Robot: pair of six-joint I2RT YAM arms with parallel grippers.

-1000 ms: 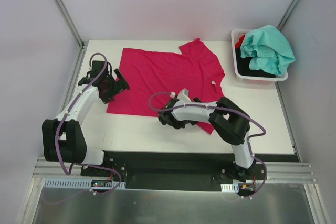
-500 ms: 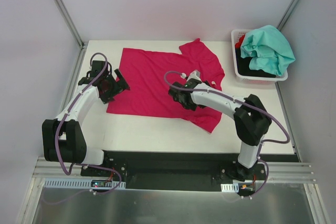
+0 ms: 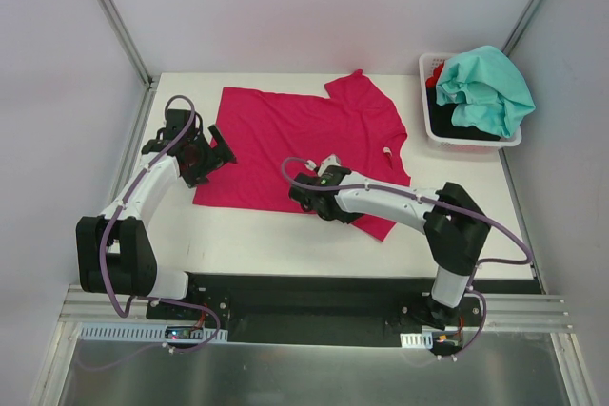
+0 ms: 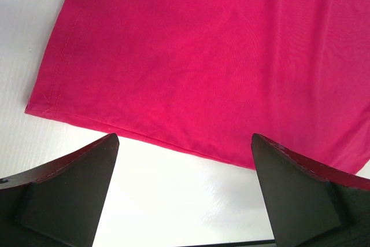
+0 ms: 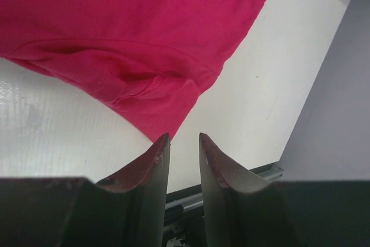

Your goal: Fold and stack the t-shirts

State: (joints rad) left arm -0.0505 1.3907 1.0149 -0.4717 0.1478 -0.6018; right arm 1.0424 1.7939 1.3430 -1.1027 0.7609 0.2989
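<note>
A large magenta-pink t-shirt (image 3: 304, 135) lies spread on the white table (image 3: 238, 235), its small white label (image 3: 388, 150) at the collar. My left gripper (image 3: 211, 161) hovers wide open at the shirt's left hem. In the left wrist view its fingers (image 4: 185, 140) frame bare table just short of the hem (image 4: 202, 56). My right gripper (image 3: 306, 197) sits low over the shirt's near edge. In the right wrist view its jaws (image 5: 184, 137) stand a narrow gap apart with nothing between them, and a rumpled corner of the shirt (image 5: 127, 21) ends just beyond the left fingertip.
A white plastic basket (image 3: 425, 68) stands at the back right corner, holding a teal-mint shirt (image 3: 485, 87) draped over black cloth (image 3: 457, 123) and a bit of red (image 3: 436, 73). Grey walls enclose the table on three sides.
The right gripper swung out over the shirt, then came back left to its near edge, while its jaws narrowed. The left arm has stayed still.
</note>
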